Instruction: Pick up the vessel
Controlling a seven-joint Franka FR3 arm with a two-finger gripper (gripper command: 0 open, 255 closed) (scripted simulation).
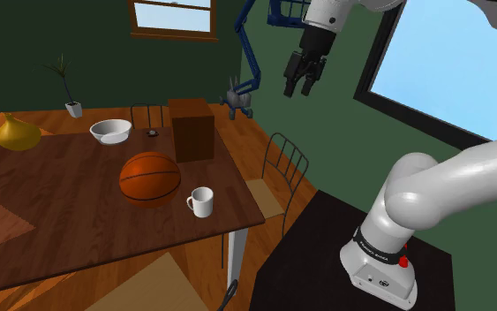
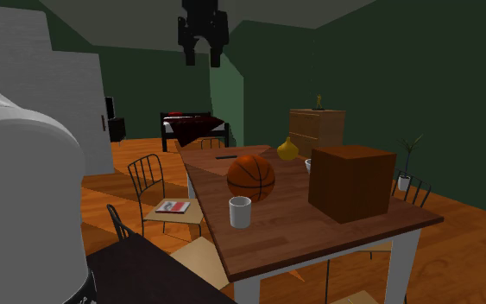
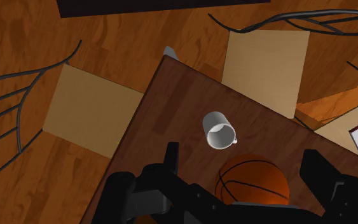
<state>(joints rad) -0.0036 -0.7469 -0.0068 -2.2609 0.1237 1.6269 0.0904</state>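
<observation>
A yellow round-bellied vessel (image 1: 15,133) (image 2: 287,150) with a narrow neck stands at the table's far end, at the shoulder view's left. A white mug (image 1: 201,202) (image 2: 240,212) (image 3: 219,130) stands near the table's near corner, beside a basketball (image 1: 149,178) (image 2: 250,177) (image 3: 254,181). A white bowl (image 1: 110,132) sits further back. My gripper (image 1: 298,88) (image 2: 202,59) (image 3: 244,164) hangs open high above the table's near end, holding nothing. In the wrist view the mug lies below, just beyond the fingers, and the ball sits between them.
A brown box (image 1: 192,129) (image 2: 351,182) stands on the wooden table (image 1: 61,221). Wire chairs (image 1: 282,168) (image 2: 150,180) flank the table; one seat carries a book (image 2: 173,206). A potted plant (image 1: 70,93) stands behind. The arm's black stand (image 1: 326,256) lies at the lower right.
</observation>
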